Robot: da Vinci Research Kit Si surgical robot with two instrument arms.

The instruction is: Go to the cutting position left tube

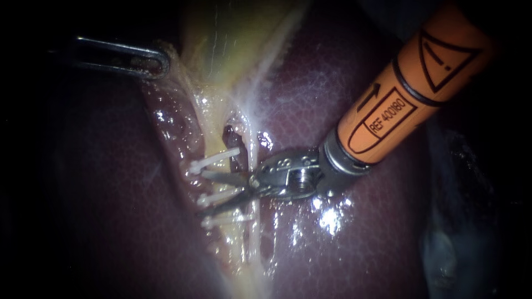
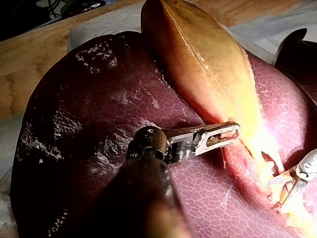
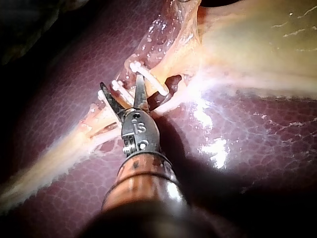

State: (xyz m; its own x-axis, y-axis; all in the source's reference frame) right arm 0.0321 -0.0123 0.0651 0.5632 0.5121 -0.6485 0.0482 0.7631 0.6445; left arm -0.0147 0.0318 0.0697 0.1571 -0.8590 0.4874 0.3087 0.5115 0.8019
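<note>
On liver (image 1: 354,249), pale tube (image 1: 213,145) (white-clipped)

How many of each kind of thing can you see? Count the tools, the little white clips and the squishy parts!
Instruments: 2, the left instrument and the right instrument
White clips: 3
Liver: 1
Gallbladder: 1
Total: 7

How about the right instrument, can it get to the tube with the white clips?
Probably yes. The right instrument, jaws open, lies right at the tube among the white clips; nothing looks in the way.
</note>
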